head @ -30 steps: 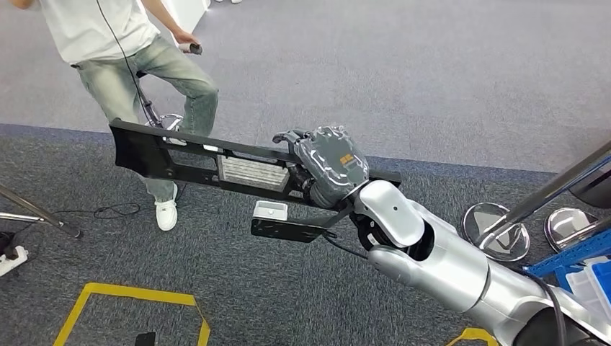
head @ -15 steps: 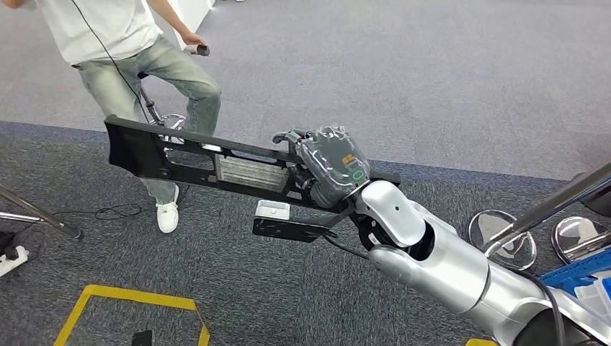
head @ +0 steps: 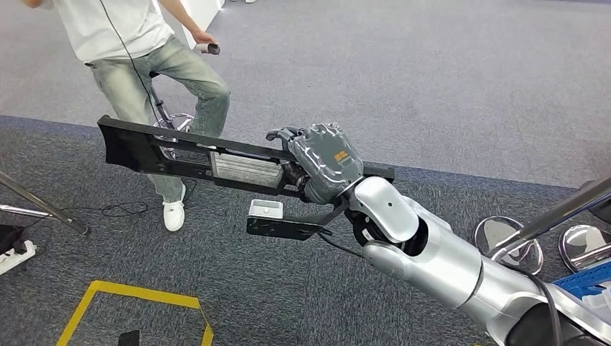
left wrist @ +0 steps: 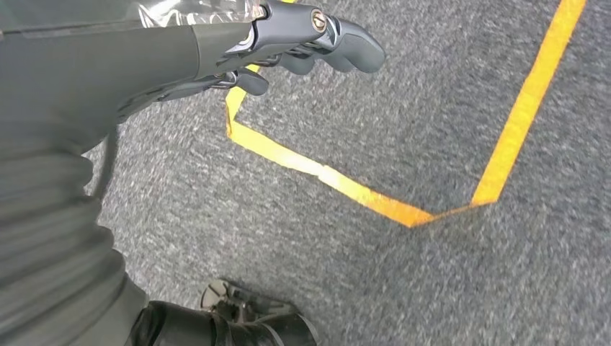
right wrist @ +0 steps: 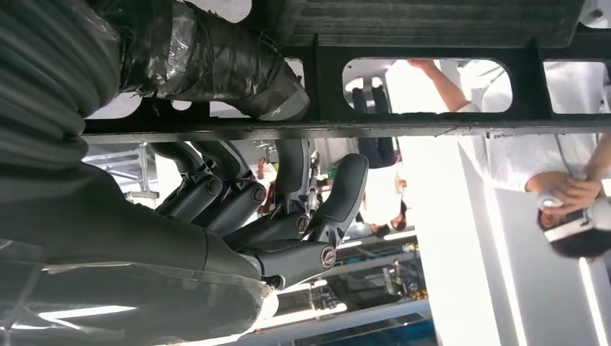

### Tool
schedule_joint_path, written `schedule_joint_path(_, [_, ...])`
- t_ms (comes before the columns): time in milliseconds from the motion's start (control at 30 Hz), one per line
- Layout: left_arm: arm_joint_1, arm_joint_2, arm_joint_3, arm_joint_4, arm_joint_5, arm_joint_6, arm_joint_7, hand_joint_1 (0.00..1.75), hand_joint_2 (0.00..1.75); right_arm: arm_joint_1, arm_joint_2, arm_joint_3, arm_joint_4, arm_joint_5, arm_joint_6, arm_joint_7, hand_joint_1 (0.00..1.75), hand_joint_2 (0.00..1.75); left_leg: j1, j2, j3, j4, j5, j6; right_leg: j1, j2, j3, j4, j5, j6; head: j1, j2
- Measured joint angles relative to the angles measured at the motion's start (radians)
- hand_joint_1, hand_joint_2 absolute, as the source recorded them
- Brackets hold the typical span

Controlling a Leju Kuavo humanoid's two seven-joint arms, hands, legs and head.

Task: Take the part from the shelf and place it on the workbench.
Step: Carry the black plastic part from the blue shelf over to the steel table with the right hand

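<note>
Black, the long part (head: 216, 162) hung over grey carpet (head: 403, 65), gripped by the right hand (head: 324, 162). A person (head: 144, 50) sat just beyond its far end. The left hand (left wrist: 302, 36) hung empty, fingers loosely apart, above yellow tape (left wrist: 346, 184).

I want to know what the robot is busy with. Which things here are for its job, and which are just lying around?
For the job:
- long black part
- right hand, holding the part

Just lying around:
- yellow tape on the carpet
- cable on the floor
- shiny round feet of a stand
- person sitting nearby
- left hand, holding nothing
</note>
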Motion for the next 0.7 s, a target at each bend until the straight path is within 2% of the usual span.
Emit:
schedule_joint_path(67, [0.002, 0.002, 0.0, 0.0, -0.001, 0.0, -0.005, 0.0, 1.75, 0.0, 0.0, 0.0, 0.0, 0.0, 0.001, 0.001, 1.75, 1.75, 0.003, -0.006, 0.008, -0.012, 0.007, 0.014, -0.001, 0.003, -0.006, 0.019, -0.017, 0.009, 0.001, 0.0])
schedule_joint_path(100, [0.002, 0.002, 0.0, 0.0, -0.002, 0.0, -0.007, 0.0, 1.75, 0.0, -0.001, 0.0, 0.0, 0.0, 0.002, 0.002, 1.75, 1.75, 0.004, -0.009, 0.012, -0.018, 0.01, 0.021, 0.0, 0.007, -0.021, 0.056, -0.041, 0.012, 0.001, 0.0])
schedule_joint_path(167, [0.002, 0.002, 0.0, 0.0, -0.004, 0.0, -0.007, 0.0, 1.75, 0.002, -0.001, 0.0, 0.0, 0.0, 0.003, 0.002, 1.75, 1.75, 0.002, -0.014, 0.014, -0.02, 0.011, 0.028, 0.001, 0.014, -0.077, 0.178, -0.105, 0.013, 0.002, 0.0])
schedule_joint_path(200, [0.002, 0.002, 0.0, 0.0, -0.005, 0.0, -0.007, 0.0, 1.75, 0.004, -0.001, 0.0, 0.0, 0.0, 0.005, 0.002, 1.75, 1.75, 0.001, -0.019, 0.013, -0.019, 0.01, 0.029, 0.001, 0.016, -0.105, 0.237, -0.126, 0.013, 0.002, 0.0])
schedule_joint_path(233, [0.002, 0.002, 0.0, 0.0, -0.005, 0.0, -0.007, 0.0, 1.75, 0.007, -0.001, 0.0, 0.0, 0.0, 0.006, 0.002, 1.75, 1.75, 0.001, -0.025, 0.013, -0.018, 0.009, 0.03, 0.001, 0.017, -0.122, 0.269, -0.13, 0.014, 0.002, 0.0])
schedule_joint_path(267, [0.003, 0.002, 0.0, 0.0, -0.004, 0.0, -0.007, 0.0, 1.75, 0.008, -0.002, 0.0, 0.001, 0.001, 0.008, 0.002, 1.75, 1.75, 0.001, -0.031, 0.013, -0.016, 0.009, 0.03, 0.001, 0.018, -0.121, 0.264, -0.116, 0.014, 0.002, 0.0])
schedule_joint_path(300, [0.003, 0.002, 0.0, 0.0, -0.002, 0.001, -0.008, 0.0, 1.75, 0.009, -0.002, 0.0, 0.001, 0.001, 0.01, 0.002, 1.75, 1.75, 0.001, -0.039, 0.014, -0.013, 0.007, 0.029, 0.001, 0.02, -0.1, 0.221, -0.085, 0.013, 0.002, 0.0])
schedule_joint_path(333, [0.003, 0.002, 0.0, 0.0, 0.0, 0.002, -0.008, 0.0, 1.75, 0.009, -0.002, 0.0, 0.001, 0.001, 0.01, 0.002, 1.75, 1.75, 0.001, -0.046, 0.013, -0.008, 0.005, 0.026, 0.0, 0.026, -0.067, 0.153, -0.05, 0.011, 0.002, 0.0])
schedule_joint_path(400, [0.003, 0.001, 0.0, 0.0, 0.005, 0.005, -0.01, 0.0, 1.75, 0.007, -0.002, 0.0, 0.001, 0.002, 0.011, 0.002, 1.75, 1.75, -0.001, -0.059, 0.005, 0.006, -0.001, 0.017, -0.002, 0.047, -0.013, 0.043, -0.013, 0.006, 0.002, 0.0])
schedule_joint_path(467, [0.003, 0.0, 0.001, 0.0, 0.008, 0.01, -0.01, 0.0, 1.75, 0.007, -0.002, 0.0, -0.001, 0.002, 0.012, 0.001, 1.75, 1.75, 0.0, -0.068, -0.004, 0.013, -0.002, 0.007, 0.0, 0.056, 0.0, 0.016, -0.014, -0.001, 0.001, 0.0])
schedule_joint_path(500, [0.005, 0.0, 0.001, 0.0, 0.01, 0.013, -0.01, 0.0, 1.75, 0.008, -0.001, 0.0, -0.001, 0.002, 0.013, 0.0, 1.75, 1.75, 0.002, -0.072, -0.006, 0.013, -0.001, 0.002, 0.001, 0.051, 0.0, 0.014, -0.011, -0.006, 0.001, 0.0])
schedule_joint_path(567, [0.007, -0.001, 0.001, 0.0, 0.013, 0.017, -0.01, 0.0, 1.75, 0.007, -0.001, 0.0, -0.002, 0.003, 0.015, -0.001, 1.75, 1.75, 0.004, -0.062, -0.014, 0.03, -0.013, -0.009, -0.001, 0.041, 0.004, 0.008, -0.007, -0.017, -0.001, 0.0])
schedule_joint_path(633, [0.006, -0.002, 0.002, 0.0, 0.015, 0.02, -0.009, 0.0, 1.75, 0.006, 0.0, 0.0, -0.003, 0.003, 0.015, -0.002, 1.75, 1.75, 0.007, -0.036, -0.055, 0.114, -0.058, -0.021, -0.003, 0.03, 0.007, 0.004, -0.006, -0.025, -0.005, 0.0])
schedule_joint_path(700, [0.005, -0.003, 0.003, 0.0, 0.016, 0.022, -0.008, 0.0, 1.75, 0.006, 0.0, 0.0, -0.004, 0.004, 0.016, -0.002, 1.75, 1.75, 0.012, -0.021, -0.118, 0.238, -0.108, -0.031, -0.003, 0.018, 0.007, 0.004, -0.007, -0.029, -0.007, 0.0])
